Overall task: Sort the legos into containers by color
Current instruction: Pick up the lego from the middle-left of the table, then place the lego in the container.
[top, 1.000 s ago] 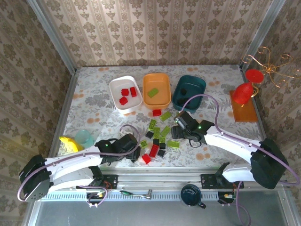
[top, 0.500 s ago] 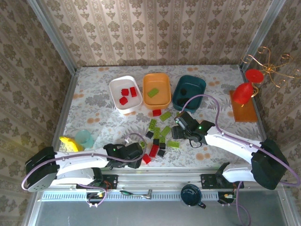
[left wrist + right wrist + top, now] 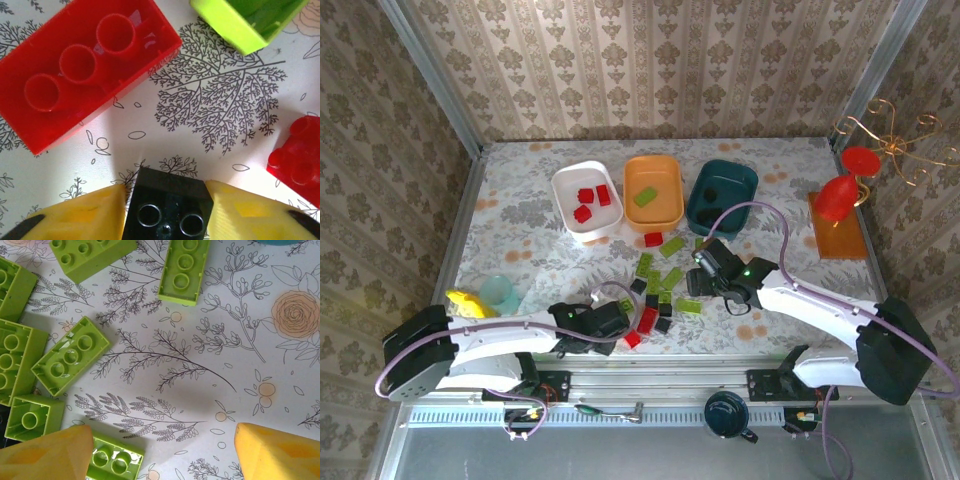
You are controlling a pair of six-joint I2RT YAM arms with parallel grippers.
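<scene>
— The left gripper?
— Closing on a black brick, on the near side of the orange tub.
— And the right gripper?
— Fingers spread wide, lime bricks just beside it, also this side of that tub.

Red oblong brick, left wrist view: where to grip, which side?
Grip the red oblong brick across its two long side walls, mid-length, from straight above, fingers square to its diagonal long axis. It lies flat, hollow side up, bare table along its near wall. The left gripper is closing on a black brick.
</scene>
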